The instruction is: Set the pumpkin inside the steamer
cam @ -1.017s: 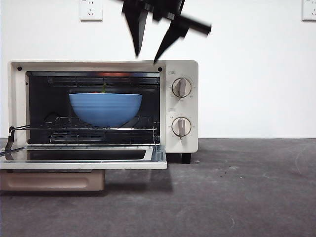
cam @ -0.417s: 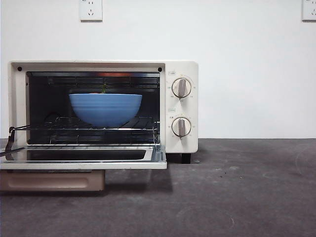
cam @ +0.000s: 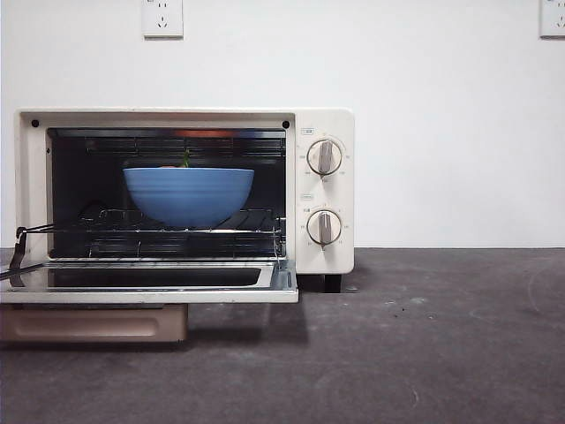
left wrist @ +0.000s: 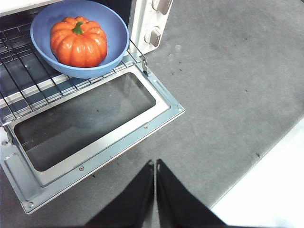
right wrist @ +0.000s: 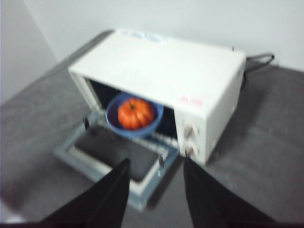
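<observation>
Steamer [cam: 185,190] at left of front frame on dark worktop [cam: 424,336], door [cam: 146,281] down. Blue bowl [cam: 188,194] on wire rack [left wrist: 21,78] inside holds pumpkin [left wrist: 79,42]. Left tool [left wrist: 155,164] jaws together; right tool [right wrist: 156,168] jaws apart, both clear of steamer

Pumpkin [left wrist: 78,42] in bowl [left wrist: 114,28] on rack [left wrist: 19,83]

No lettering on the steamer [cam: 322,124] is legible.
</observation>
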